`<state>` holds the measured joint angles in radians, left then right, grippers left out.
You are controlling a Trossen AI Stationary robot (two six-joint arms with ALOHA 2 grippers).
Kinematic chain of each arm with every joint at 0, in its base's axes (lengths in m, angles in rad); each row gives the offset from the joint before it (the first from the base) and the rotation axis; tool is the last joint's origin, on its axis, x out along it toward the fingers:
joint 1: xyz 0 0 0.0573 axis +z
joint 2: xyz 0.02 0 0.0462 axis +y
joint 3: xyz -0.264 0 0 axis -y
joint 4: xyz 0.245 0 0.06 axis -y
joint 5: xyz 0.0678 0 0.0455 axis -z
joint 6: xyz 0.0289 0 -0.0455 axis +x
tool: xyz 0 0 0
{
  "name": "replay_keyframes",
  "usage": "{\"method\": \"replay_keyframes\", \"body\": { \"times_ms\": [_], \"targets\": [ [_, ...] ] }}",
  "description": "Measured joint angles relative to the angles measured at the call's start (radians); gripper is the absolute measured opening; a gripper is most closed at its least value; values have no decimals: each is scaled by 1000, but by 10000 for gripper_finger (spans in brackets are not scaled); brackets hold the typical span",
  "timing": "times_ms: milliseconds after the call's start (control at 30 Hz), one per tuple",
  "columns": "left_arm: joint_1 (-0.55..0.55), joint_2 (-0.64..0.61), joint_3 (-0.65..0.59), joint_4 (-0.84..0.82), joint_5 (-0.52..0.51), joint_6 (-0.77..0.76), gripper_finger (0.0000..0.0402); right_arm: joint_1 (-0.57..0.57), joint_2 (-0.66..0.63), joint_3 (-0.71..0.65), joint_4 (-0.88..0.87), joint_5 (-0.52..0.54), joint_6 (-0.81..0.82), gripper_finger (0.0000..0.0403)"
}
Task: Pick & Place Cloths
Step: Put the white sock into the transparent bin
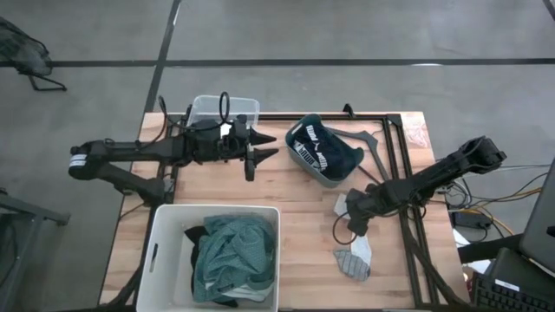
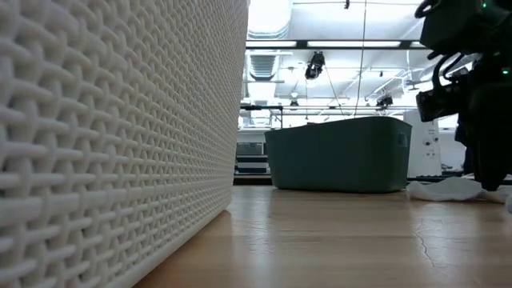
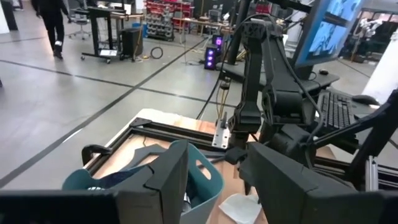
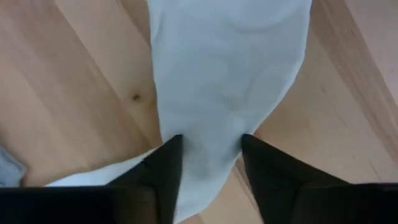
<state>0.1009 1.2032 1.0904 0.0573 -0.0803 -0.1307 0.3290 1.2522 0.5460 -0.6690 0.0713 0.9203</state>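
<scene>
A white cloth (image 4: 230,74) lies flat on the wooden table near its right near part (image 1: 354,258) and shows low in the low view (image 2: 452,189). My right gripper (image 4: 211,140) points down at it, open, one finger on each side of the cloth's narrow part (image 1: 354,227). My left gripper (image 1: 276,145) hovers open over the table's far side, between the clear bin and the teal basket (image 1: 299,158), holding nothing. A dark cloth with white lettering (image 1: 316,146) lies in the basket. A teal-green cloth (image 1: 230,251) and a black cloth (image 1: 195,236) lie in the white tub (image 1: 165,251). My right gripper comes at the white cloth from above, pointing down, with its fingers (image 4: 168,162) standing at both edges of the cloth's narrowed part (image 4: 208,130). Whether the fingers touch the fabric I cannot tell. The cloth lies on the table.
A clear plastic bin (image 1: 227,106) stands at the far edge behind my left gripper. A black metal frame (image 1: 390,147) runs along the table's right side. The white tub's woven wall (image 2: 120,120) fills the low view's left. Bare wood lies between tub and basket.
</scene>
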Motion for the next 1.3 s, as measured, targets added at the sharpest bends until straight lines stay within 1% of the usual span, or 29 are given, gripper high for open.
{"method": "replay_keyframes", "body": {
  "times_ms": [100, 200, 267, 367, 467, 600, 733, 967, 1100, 1300],
  "targets": [
    [0, 5, 0, 3, 0, 0, 175, 0, 0, -10, 3, 0, -3, 104],
    [0, 9, 0, 3, 0, 0, 175, 0, 0, -12, 7, 2, -28, 34],
    [0, 13, 0, 3, 0, 0, 175, 0, 0, 3, 5, 4, -52, 18],
    [0, 17, 0, 3, 0, 0, 175, 0, -10, 65, 7, 5, -95, 12],
    [0, 18, 0, 2, 0, 0, 175, 0, -29, 160, 10, 18, -171, 10],
    [0, 18, 0, -7, 0, 0, 175, 0, -50, 297, 10, 92, -308, 10],
    [0, 22, 0, -12, 15, -12, 175, 0, -55, 432, 10, 192, -447, 9],
    [0, 74, 2, 6, 93, -38, 175, -7, -46, 632, 36, 293, -678, 9],
    [-1, 116, 2, 32, 146, -51, 175, -32, -46, 715, 63, 299, -777, 9],
    [-11, 195, 26, 82, 188, -17, 175, -111, -46, 785, 62, 298, -831, 9]
  ]
}}
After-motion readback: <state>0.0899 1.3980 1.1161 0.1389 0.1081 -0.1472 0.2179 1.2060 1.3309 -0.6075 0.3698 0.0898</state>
